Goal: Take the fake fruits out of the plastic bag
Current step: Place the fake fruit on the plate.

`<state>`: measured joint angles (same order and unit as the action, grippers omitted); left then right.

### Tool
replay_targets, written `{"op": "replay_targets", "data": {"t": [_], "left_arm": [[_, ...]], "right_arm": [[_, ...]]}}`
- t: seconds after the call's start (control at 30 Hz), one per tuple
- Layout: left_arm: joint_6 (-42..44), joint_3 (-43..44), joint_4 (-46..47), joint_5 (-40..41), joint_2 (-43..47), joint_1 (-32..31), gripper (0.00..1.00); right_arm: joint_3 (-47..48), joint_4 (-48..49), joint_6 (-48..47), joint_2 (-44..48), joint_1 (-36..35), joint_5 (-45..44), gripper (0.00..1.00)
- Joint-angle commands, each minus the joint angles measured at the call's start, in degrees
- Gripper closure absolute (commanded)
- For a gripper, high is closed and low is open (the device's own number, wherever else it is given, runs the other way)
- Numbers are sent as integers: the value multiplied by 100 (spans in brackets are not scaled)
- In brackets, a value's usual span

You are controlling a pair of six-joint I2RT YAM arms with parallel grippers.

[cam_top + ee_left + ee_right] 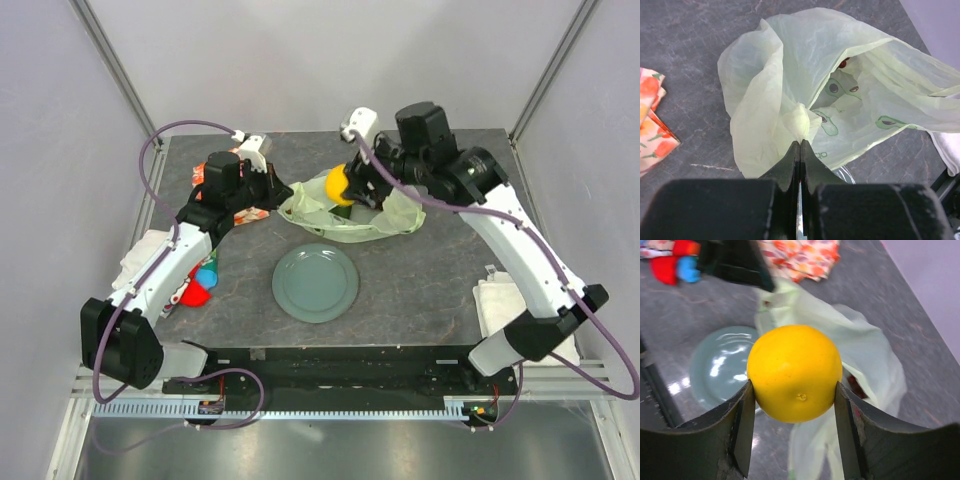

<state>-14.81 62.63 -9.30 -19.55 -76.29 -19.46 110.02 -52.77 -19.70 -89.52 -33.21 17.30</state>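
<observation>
The pale green plastic bag [350, 215] lies behind the plate; it also shows in the left wrist view [790, 90] and the right wrist view [855, 355]. My left gripper [800, 145] is shut on a fold of the bag's rim; in the top view it is at the bag's left edge [283, 195]. My right gripper [795, 390] is shut on the round yellow fruit [794, 372] and holds it above the bag [339, 185]. A dark red fruit [843, 62] shows inside the bag's mouth, also in the right wrist view [856, 386]. A dark green fruit shows in the bag in the top view.
A grey-green plate [315, 281] sits in front of the bag. An orange patterned cloth [652, 120] lies left of it. Red-and-blue toy items [200, 283] lie at the left edge. White towels lie at the left [140, 250] and right [497, 305].
</observation>
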Motion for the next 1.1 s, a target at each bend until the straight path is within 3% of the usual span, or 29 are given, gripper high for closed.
{"op": "replay_targets", "data": {"t": [0.0, 0.13, 0.27, 0.7, 1.07], "left_arm": [[443, 408, 227, 206, -96, 21, 98], [-36, 522, 192, 128, -140, 302, 98], [-725, 487, 341, -812, -263, 838, 98], [-549, -49, 535, -770, 97, 865, 98], [-497, 56, 517, -743, 123, 909, 98]], "right_arm": [[-717, -119, -208, 65, -834, 643, 65], [-1148, 100, -332, -109, -1424, 775, 65], [-1237, 486, -420, -470, -1767, 810, 65], [-1334, 1594, -104, -2104, -2040, 495, 65], [-1202, 1559, -165, -2808, -2067, -7, 62]]}}
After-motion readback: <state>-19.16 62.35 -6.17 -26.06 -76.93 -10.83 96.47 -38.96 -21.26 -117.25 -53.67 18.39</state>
